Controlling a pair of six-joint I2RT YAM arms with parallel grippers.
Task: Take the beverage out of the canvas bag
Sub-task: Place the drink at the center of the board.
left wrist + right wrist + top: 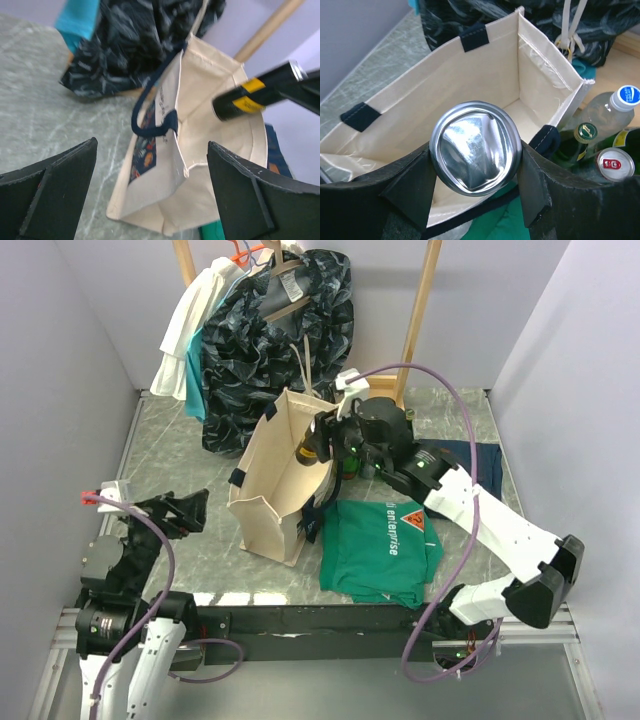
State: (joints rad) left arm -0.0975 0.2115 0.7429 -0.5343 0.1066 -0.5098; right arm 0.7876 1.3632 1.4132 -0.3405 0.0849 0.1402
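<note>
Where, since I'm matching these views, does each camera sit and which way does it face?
Top external: above, behind the bases, looking down on the table; both arms show.
Left wrist: raised, facing the canvas bag's side; open left gripper frames it.
Right wrist: over the bag's mouth, looking in; right gripper clamps the can.
All three share bag and can.

Robot lab test cell: plain grey partition walls (60,360) box in a marble-look table (190,450). Left arm (130,560) and right arm (500,530) sit on an aluminium rail (330,648), with loose purple cables (455,405) and a wooden clothes rack (420,310) at the back.
</note>
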